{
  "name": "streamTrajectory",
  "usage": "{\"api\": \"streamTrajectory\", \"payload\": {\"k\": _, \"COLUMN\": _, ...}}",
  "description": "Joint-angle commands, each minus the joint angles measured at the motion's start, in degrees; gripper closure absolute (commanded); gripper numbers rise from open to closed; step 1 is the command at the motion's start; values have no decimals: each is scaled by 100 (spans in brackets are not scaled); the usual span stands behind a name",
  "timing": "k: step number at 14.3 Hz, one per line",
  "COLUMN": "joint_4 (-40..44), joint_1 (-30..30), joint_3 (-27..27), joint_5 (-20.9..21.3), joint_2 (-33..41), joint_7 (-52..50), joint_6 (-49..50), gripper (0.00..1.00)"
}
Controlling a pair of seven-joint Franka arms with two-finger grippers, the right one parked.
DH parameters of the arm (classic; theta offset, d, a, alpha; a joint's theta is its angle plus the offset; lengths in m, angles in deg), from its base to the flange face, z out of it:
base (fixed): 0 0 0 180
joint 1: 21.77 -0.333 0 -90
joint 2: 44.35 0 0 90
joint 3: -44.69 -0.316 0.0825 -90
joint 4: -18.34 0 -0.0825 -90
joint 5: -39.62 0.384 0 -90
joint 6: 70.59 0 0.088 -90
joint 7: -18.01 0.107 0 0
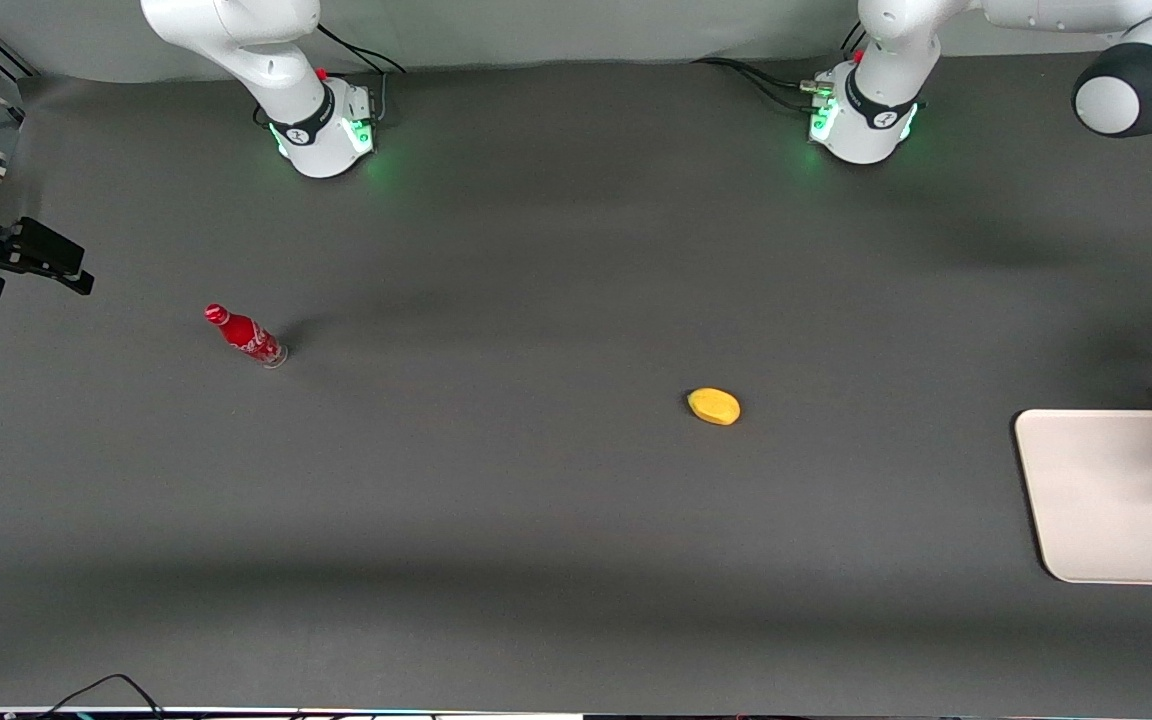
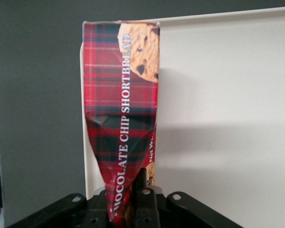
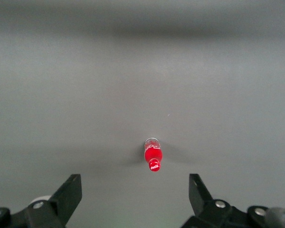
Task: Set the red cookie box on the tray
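Your gripper (image 2: 133, 209) is clamped on one end of the red cookie box (image 2: 121, 109), crushing the carton inward where the fingers pinch it, and holds the box above the edge of the tray (image 2: 228, 118), which sits at the working arm's end of the table (image 1: 536, 550). Well away from the tray you have a yellow mango-like fruit (image 1: 714, 406), and farther still, toward the parked arm's end, a small red bottle (image 1: 245, 335) standing upright.

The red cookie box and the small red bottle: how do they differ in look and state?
The red cookie box is a flat-sided tartan carton, crumpled where the gripper clamps it above the tray; the red bottle is round, red with white lettering and undented. The box is held; the bottle stands free on the table. Both are red.
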Motion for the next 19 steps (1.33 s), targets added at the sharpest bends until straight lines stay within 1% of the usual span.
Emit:
{"api": "streamTrajectory", "payload": {"k": 1, "joint_4": 387, "joint_1": -53, "joint_3": 8, "joint_5": -101, "joint_2": -259, "joint_7": 166, "joint_6": 27, "gripper": 100}}
{"api": "streamTrajectory", "payload": {"k": 4, "joint_4": 369, "joint_1": -53, "joint_3": 17, "joint_5": -101, "joint_2": -311, "joint_7": 157, "joint_6": -192, "gripper": 100}}
{"api": "streamTrajectory", "payload": {"k": 5, "joint_4": 360, "joint_1": -44, "joint_3": 17, "joint_5": -101, "joint_2": -311, "joint_7": 166, "joint_6": -227, "gripper": 80}}
{"api": "streamTrajectory", "payload": {"k": 6, "joint_4": 360, "joint_1": -44, "joint_3": 17, "joint_5": -101, "joint_2": -311, "joint_7": 166, "joint_6": -228, "gripper": 69}}
{"api": "streamTrajectory", "payload": {"k": 7, "joint_4": 360, "joint_1": -44, "joint_3": 17, "joint_5": -101, "joint_2": -311, "joint_7": 175, "joint_6": -228, "gripper": 50}}
{"api": "streamTrajectory", "payload": {"k": 9, "joint_4": 351, "joint_1": -44, "joint_3": 17, "joint_5": -110, "joint_2": -312, "joint_7": 192, "joint_6": -228, "gripper": 8}}
{"api": "streamTrajectory", "payload": {"k": 10, "joint_4": 343, "joint_1": -44, "joint_3": 17, "joint_5": -153, "joint_2": -294, "joint_7": 201, "joint_6": -228, "gripper": 0}}
{"api": "streamTrajectory", "payload": {"k": 11, "joint_4": 308, "joint_1": -35, "joint_3": 17, "joint_5": -197, "joint_2": -242, "joint_7": 184, "joint_6": -193, "gripper": 0}}
{"api": "streamTrajectory", "payload": {"k": 13, "joint_4": -33, "joint_1": 9, "joint_3": 17, "joint_5": -277, "joint_2": 275, "joint_7": 113, "joint_6": 26, "gripper": 0}}
{"api": "streamTrajectory", "payload": {"k": 15, "joint_4": -228, "joint_1": 44, "joint_3": 17, "joint_5": -373, "joint_2": 872, "joint_7": 96, "joint_6": 726, "gripper": 0}}
{"api": "streamTrajectory", "payload": {"k": 17, "joint_4": -342, "joint_1": 228, "joint_3": 17, "joint_5": -339, "joint_2": 1461, "joint_7": -149, "joint_6": 1596, "gripper": 0}}
{"api": "streamTrajectory", "payload": {"k": 18, "joint_4": -499, "joint_1": 385, "joint_3": 25, "joint_5": -295, "joint_2": 1821, "joint_7": -238, "joint_6": 1870, "gripper": 0}}
{"api": "streamTrajectory", "payload": {"k": 19, "joint_4": -919, "joint_1": 691, "joint_3": 25, "joint_5": -260, "joint_2": 2433, "joint_7": -395, "joint_6": 2116, "gripper": 0}}
